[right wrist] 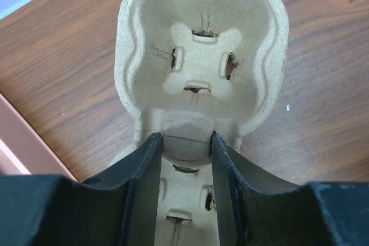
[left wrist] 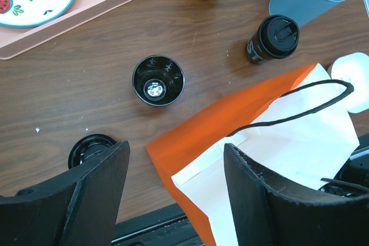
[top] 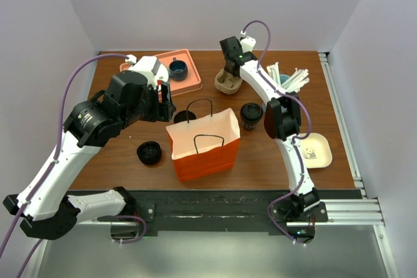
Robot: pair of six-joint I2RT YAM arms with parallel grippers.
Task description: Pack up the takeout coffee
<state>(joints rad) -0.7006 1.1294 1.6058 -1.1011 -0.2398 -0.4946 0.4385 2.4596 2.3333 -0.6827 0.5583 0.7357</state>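
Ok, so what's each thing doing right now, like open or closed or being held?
takeout coffee: upright, lid on, not held
lidless cup: upright, top open
loose lid: lying flat, on no cup
orange bag: standing, mouth open
cup carrier: pinched at its middle ridge
left gripper: open, holding nothing, near the bag
right gripper: shut on the cup carrier

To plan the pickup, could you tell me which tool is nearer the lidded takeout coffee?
Right. The right tool grips the cup carrier just behind the takeout coffee; the left tool hovers open beyond the orange bag.
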